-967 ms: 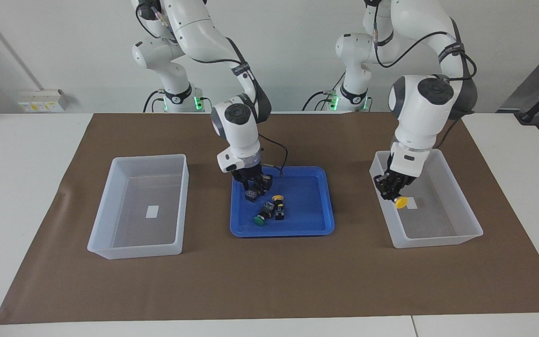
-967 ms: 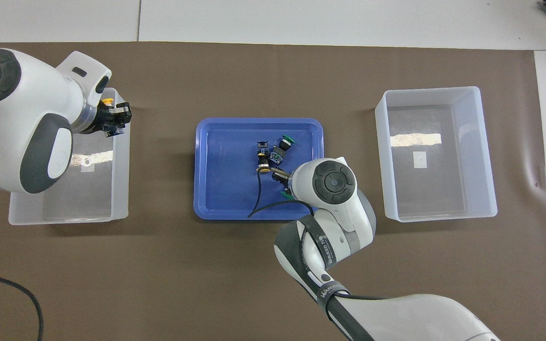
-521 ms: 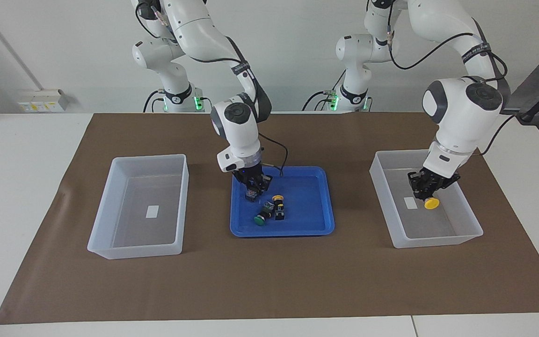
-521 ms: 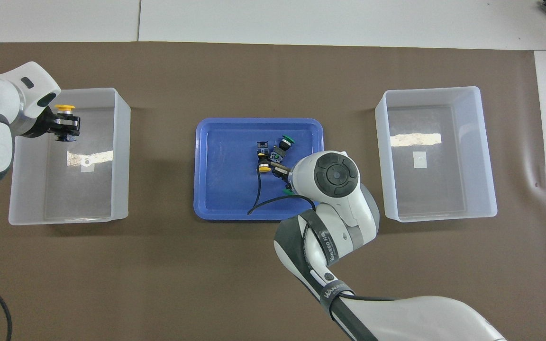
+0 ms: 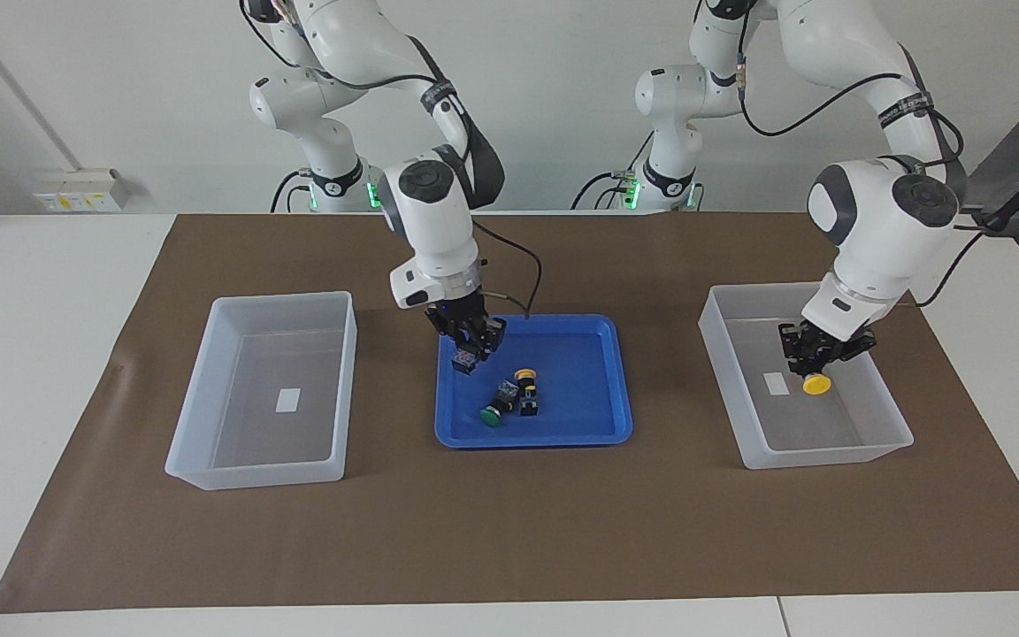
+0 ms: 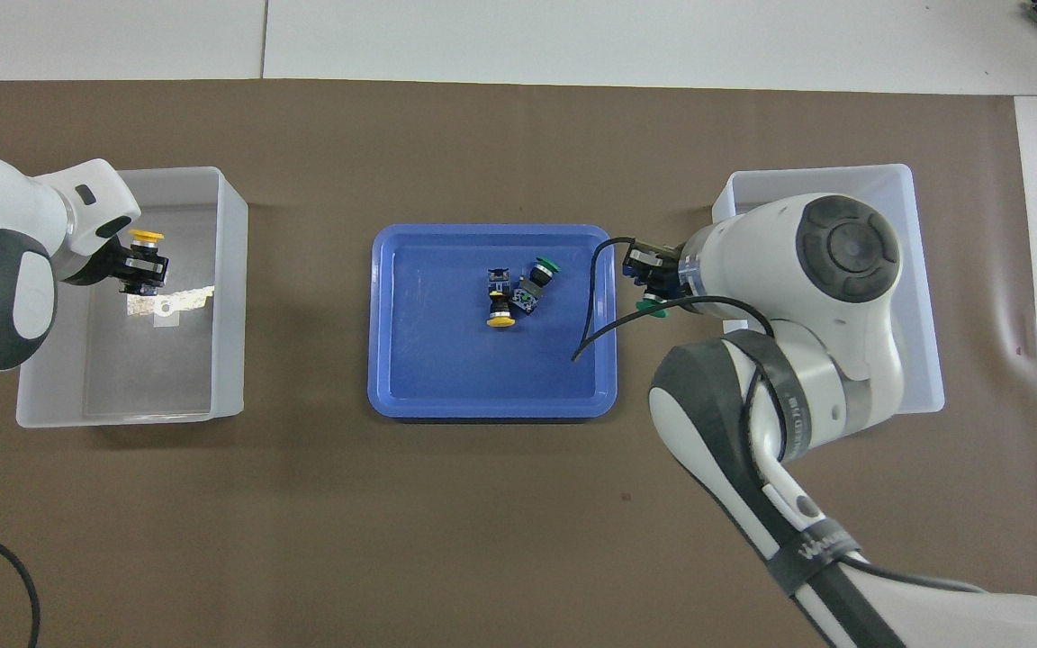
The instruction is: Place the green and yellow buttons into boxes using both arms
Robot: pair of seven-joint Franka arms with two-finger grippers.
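My left gripper (image 5: 815,358) (image 6: 136,270) is shut on a yellow button (image 5: 816,383) (image 6: 148,237) and hangs inside the translucent box (image 5: 828,456) (image 6: 230,270) at the left arm's end, above its floor. My right gripper (image 5: 471,345) (image 6: 649,286) is shut on a green button (image 5: 465,361) (image 6: 652,309), raised over the blue tray's (image 5: 534,433) (image 6: 392,270) edge toward the right arm's end. In the tray lie another yellow button (image 5: 524,376) (image 6: 500,319) and another green button (image 5: 490,416) (image 6: 547,265), touching. The box (image 5: 209,398) (image 6: 924,270) at the right arm's end holds only a label.
A brown mat (image 5: 509,531) covers the table under the tray and both boxes. A black cable (image 6: 595,306) from the right wrist dangles over the tray.
The right gripper shut on a green button in the tray and lifted it toward the right arm's end. The left gripper carried the yellow button from the box's wall to over its middle.
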